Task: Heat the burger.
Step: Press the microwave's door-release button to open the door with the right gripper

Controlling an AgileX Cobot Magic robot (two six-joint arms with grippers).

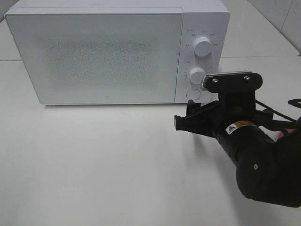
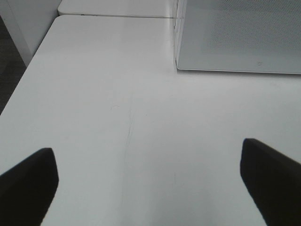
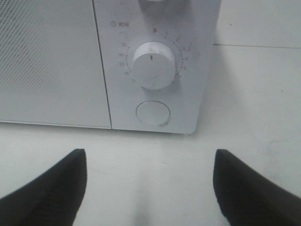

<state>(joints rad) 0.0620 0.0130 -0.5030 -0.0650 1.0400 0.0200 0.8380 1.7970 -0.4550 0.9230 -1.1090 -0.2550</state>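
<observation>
The microwave (image 1: 94, 52) sits door shut. The right end effector (image 3: 149, 162) hovers low over the table (image 1: 94, 165), squarely facing the round button (image 3: 153, 113) under the timer dial (image 3: 153, 63), lined up, I'd judge, to press it. Its fingers are spread and hold nothing. The left end effector (image 2: 148, 160) is spread wide and empty too. The burger isn't in any view; whether it's behind that frosted door, I can't tell.
</observation>
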